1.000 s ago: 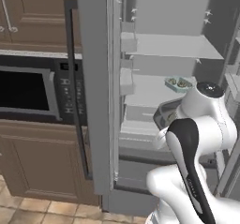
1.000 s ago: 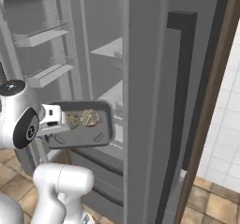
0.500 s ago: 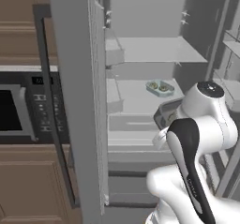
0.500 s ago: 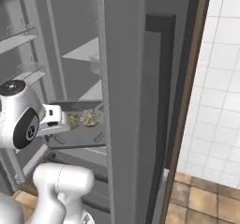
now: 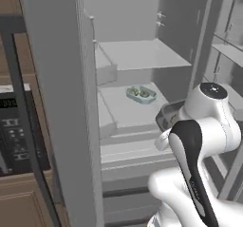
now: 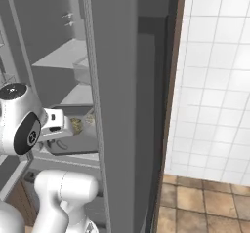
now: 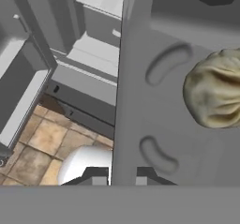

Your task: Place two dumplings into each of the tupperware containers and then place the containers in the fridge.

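Note:
My gripper [image 7: 123, 177] is shut on the rim of the dark grey tupperware container [image 7: 140, 92], its fingertips [image 7: 97, 178] on either side of the wall. A tan crinkled dumpling [image 7: 215, 94] lies inside it. In the right base view the gripper [image 6: 64, 126] holds this container [image 6: 73, 142] level at the open fridge [image 6: 122, 105], with two dumplings [image 6: 76, 125] in it. The arm partly hides the grey container [image 5: 167, 113] in the left base view. The light blue container [image 5: 141, 94], with dumplings in it, rests on a middle fridge shelf [image 5: 123, 112].
The fridge's open left door [image 5: 57, 107] stands close beside the arm, with a dark microwave [image 5: 14, 126] and brown cabinets behind it. The right door's edge [image 6: 97, 81] blocks part of the right base view. A white tiled wall [image 6: 215, 81] and brown floor tiles [image 6: 205, 207] lie to the right.
Both base views have shifted: the base has moved closer to the fridge, whose inside now looks larger. The grey container stays in my gripper, nearer the shelves.

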{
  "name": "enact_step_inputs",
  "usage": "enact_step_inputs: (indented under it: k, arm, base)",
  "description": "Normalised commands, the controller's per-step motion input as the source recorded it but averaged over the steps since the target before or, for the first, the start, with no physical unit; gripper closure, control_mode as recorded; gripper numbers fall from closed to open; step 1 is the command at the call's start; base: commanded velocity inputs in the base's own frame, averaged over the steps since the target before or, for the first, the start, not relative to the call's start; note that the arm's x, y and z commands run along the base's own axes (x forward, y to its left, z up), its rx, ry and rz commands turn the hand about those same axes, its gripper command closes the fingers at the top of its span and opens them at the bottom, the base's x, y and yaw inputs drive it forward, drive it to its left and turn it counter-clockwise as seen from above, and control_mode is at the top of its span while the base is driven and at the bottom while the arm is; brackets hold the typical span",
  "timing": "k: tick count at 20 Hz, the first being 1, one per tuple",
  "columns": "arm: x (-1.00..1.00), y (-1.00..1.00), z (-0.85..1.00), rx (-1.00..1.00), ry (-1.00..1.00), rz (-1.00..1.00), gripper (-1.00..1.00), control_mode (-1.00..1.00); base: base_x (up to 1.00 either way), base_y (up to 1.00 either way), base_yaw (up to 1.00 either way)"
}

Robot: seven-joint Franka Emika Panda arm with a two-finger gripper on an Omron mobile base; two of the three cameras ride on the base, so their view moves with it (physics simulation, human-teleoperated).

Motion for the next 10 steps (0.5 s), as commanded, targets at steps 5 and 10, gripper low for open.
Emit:
enact_step_inputs:
  k: [5,10]
  arm:
    - [0.0,0.0,0.0,0.0,0.0,0.0,1.0,1.0]
    - [0.0,0.0,0.0,0.0,0.0,0.0,1.0,1.0]
  base:
    - [0.38,0.5,-0.26]
    - [0.21,0.18,-0.29]
